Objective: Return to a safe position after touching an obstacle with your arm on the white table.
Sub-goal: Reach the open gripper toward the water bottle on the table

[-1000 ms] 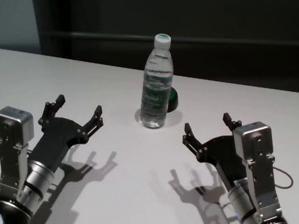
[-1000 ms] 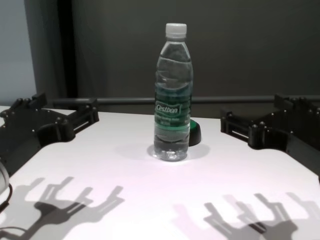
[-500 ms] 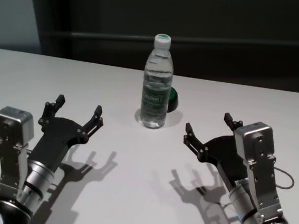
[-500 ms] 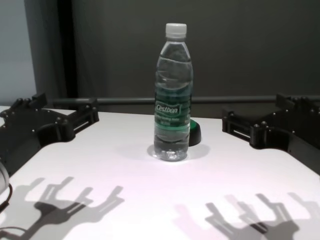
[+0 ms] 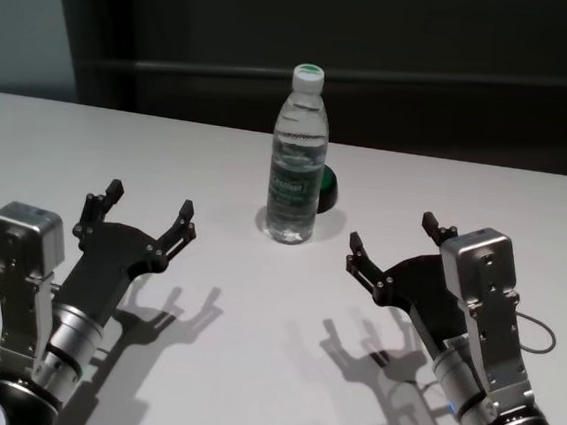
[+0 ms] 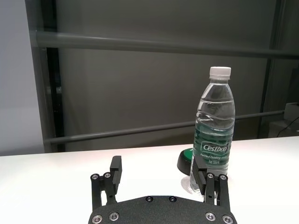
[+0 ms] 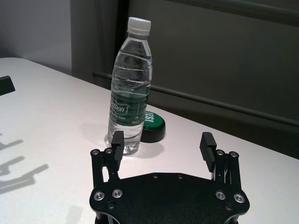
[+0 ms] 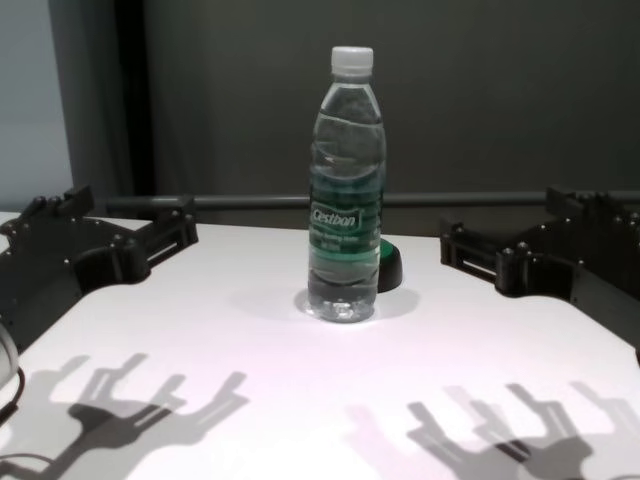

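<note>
Left gripper (image 5: 148, 210) hangs over the near left part of the white worktop (image 5: 232, 328), fingers spread wide with nothing between them. In the middle, the water bottle (image 5: 298, 159) stands upright, cap on, well apart from both arms, with a small dark dome with a green top (image 5: 327, 187) tucked just behind it. Right gripper (image 5: 393, 241) sits over the near right side, fingers spread too and empty, pointing toward the bottle.
</note>
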